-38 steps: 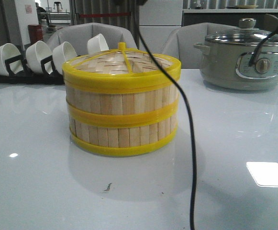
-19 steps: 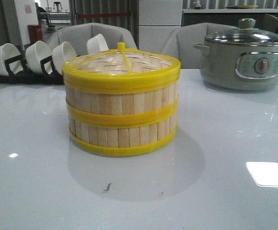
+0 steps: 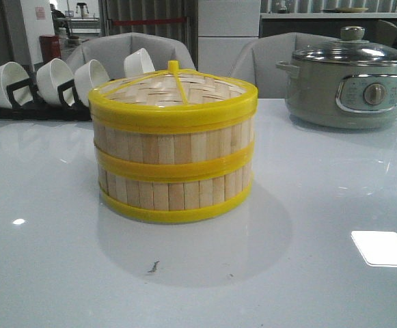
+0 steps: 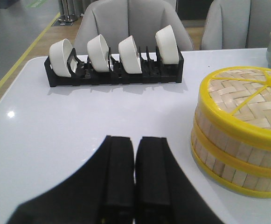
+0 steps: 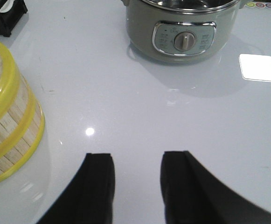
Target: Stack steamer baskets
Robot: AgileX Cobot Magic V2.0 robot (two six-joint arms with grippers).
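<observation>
Two steamer baskets stand stacked in the middle of the white table, the upper basket (image 3: 174, 143) on the lower basket (image 3: 178, 195), with the woven yellow-rimmed lid (image 3: 174, 92) on top. The stack also shows in the left wrist view (image 4: 240, 140) and at the edge of the right wrist view (image 5: 7, 126). My left gripper (image 4: 135, 140) is shut and empty, above the table to the left of the stack. My right gripper (image 5: 137, 156) is open and empty, above bare table to the right of the stack. Neither gripper shows in the front view.
A grey electric pot (image 3: 348, 78) with a glass lid stands at the back right, and it shows in the right wrist view (image 5: 184, 28). A black rack with several white bowls (image 3: 48, 85) stands at the back left. Chairs stand behind the table.
A black cable that hung down across the front view one second ago has gone out of view. The stacked baskets have not moved.
</observation>
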